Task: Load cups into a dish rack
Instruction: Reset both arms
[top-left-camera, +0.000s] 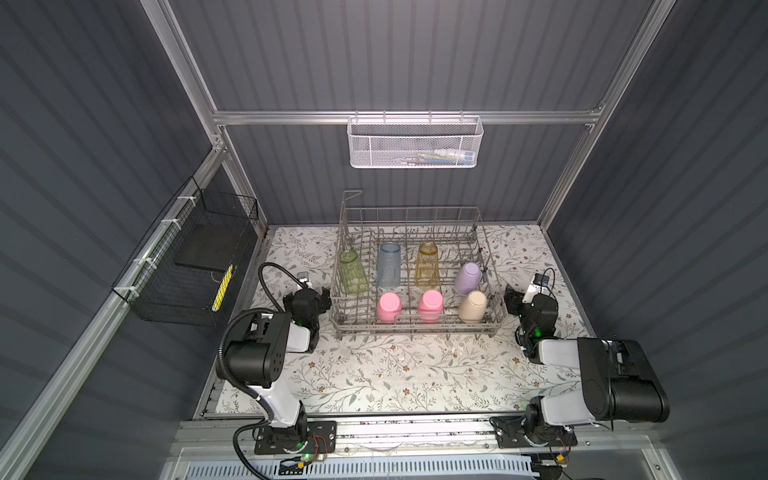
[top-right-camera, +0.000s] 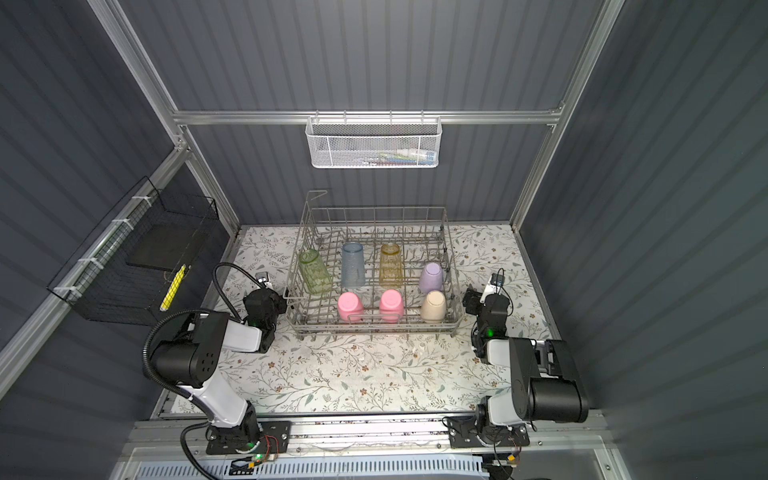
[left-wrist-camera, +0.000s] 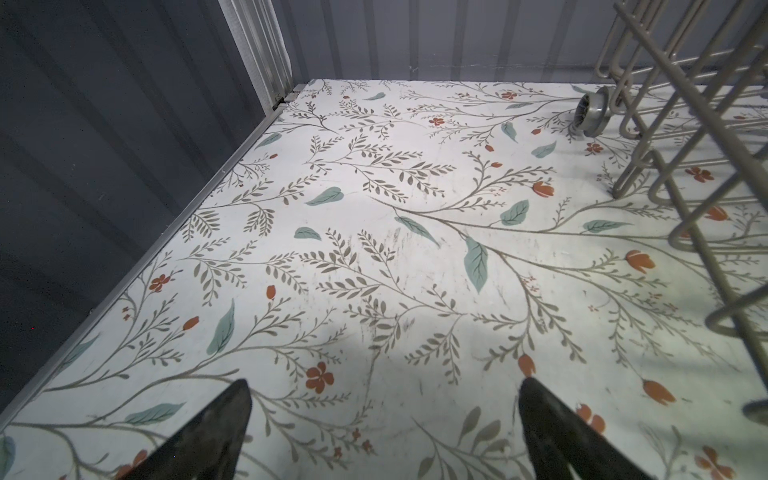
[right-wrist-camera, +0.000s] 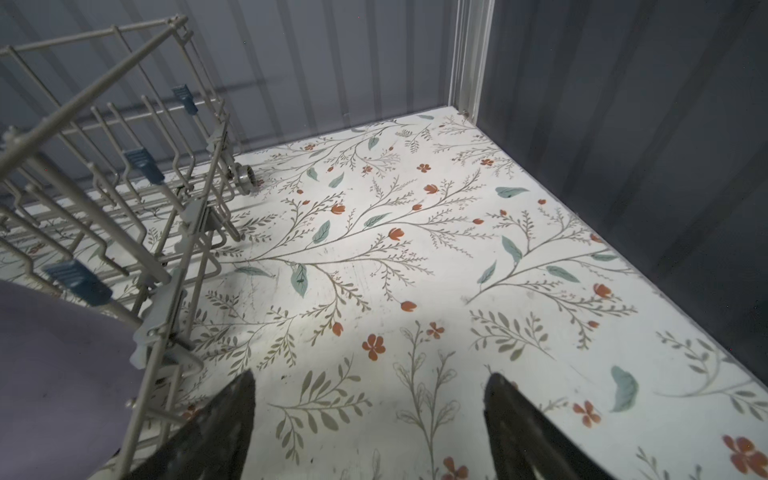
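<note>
table (top-left-camera: 395, 365): white top, leaf-and-flower print, some scuffs. dish rack (top-left-camera: 415, 329) sits directly on it in the far half, back wall near the far edge, roughly centred between the left and right edges. small grey wheel (left-wrist-camera: 590, 114) under the rack's left side touches the top.

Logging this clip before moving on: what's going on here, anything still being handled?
Nothing is held. The left gripper and right gripper are both open and empty, beside the dish rack, one on each side. All seven cups are in the rack: green cup, blue cup and amber cup in the far row, lavender cup by the right side, one pink cup, second pink cup and beige cup in the near row. Loading looks finished.
</note>
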